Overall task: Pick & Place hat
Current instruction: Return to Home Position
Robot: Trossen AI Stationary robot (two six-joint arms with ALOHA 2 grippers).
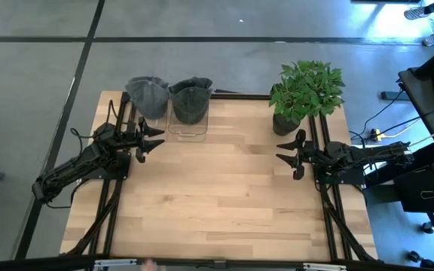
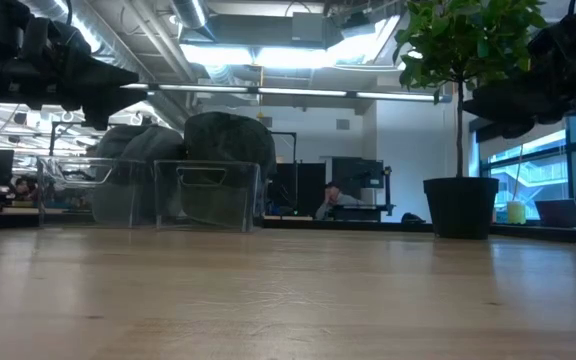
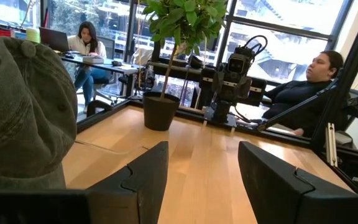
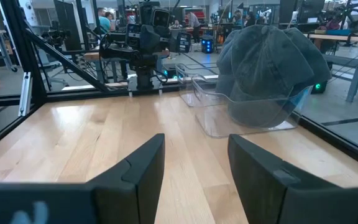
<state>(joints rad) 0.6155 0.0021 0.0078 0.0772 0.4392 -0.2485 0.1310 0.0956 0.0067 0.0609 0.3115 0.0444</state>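
Table (image 1: 224,196): a pale wooden top. My two arms come in from its left and right edges.
Left pincer (image 1: 154,140): it hangs above the table's left side, near the front of the bins, and points toward the middle. The fingers (image 3: 138,180) are partly open with nothing between them.
Right pincer (image 1: 289,150): it hangs above the table's right side, just in front of the plant, and faces my left pincer across the bare wood. The fingers (image 4: 135,174) are likewise partly open and hold nothing.
Left transparent bin (image 2: 68,190): it stands at the far edge of the table, touching or nearly touching its neighbour.
Gray cap (image 1: 148,96): it sits in the left transparent bin, with its crown rising above the rim.
Right transparent bin (image 1: 187,129): it stands just beside the left one, on the side nearer the table's middle.
Dark cap (image 4: 269,62): it is lodged in the right transparent bin and bulges well above the walls. I cannot tell whether one cap or more is piled there.
Potted plant (image 1: 306,89): it stands upright in a black pot at the far right corner, well apart from the bins.
People: one sits behind my right arm (image 3: 316,68) and another sits at a desk beyond the table (image 3: 89,43).
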